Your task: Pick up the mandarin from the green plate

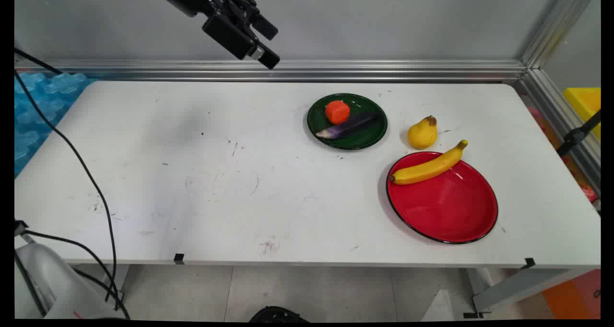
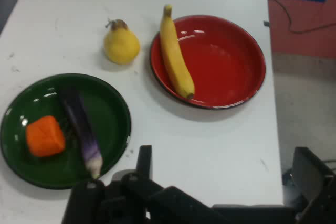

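Observation:
My black gripper hangs open high above the table's back edge, holding nothing and left of the plates. A dark green plate carries an orange chunk and a purple eggplant lying side by side. A yellow pear stands on the table between the two plates. A banana rests across the far rim of a red plate. In the hand view the gripper looks down on the green plate, orange chunk, eggplant, pear, banana and red plate.
Black cables hang over the table's left side. A blue sheet lies beyond the left edge. An aluminium rail runs along the back and down the right, with a yellow box beyond it.

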`<state>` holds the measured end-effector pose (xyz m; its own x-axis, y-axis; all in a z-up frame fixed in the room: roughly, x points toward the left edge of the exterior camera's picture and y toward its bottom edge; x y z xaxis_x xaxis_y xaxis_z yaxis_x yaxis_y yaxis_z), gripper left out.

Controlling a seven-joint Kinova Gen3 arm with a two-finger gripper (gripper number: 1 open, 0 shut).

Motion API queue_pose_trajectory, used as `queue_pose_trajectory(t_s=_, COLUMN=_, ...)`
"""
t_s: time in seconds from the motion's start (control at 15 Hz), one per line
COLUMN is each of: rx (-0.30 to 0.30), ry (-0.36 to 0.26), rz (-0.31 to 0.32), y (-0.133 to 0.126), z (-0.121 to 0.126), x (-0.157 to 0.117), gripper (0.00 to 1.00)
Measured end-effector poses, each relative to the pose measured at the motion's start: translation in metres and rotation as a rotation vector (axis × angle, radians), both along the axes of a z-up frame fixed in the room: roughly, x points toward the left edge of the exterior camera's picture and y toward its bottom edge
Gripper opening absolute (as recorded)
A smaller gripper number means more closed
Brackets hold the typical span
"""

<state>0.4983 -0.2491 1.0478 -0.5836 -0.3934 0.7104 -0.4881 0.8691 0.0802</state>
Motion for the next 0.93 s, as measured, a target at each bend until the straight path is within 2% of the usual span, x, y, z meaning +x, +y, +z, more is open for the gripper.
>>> queue_pose_trajectory(t_s=0.4, rx=-0.006, ry=-0.051, rz=0.111, y=-0.016, z=-0.022, x=0.001, gripper=1.00)
queue_pose_trajectory(t_s=0.93, rx=-0.021, ry=-0.133, rz=0.252, y=-0.075, z=-0.082, x=-0.015, gripper=1.00)
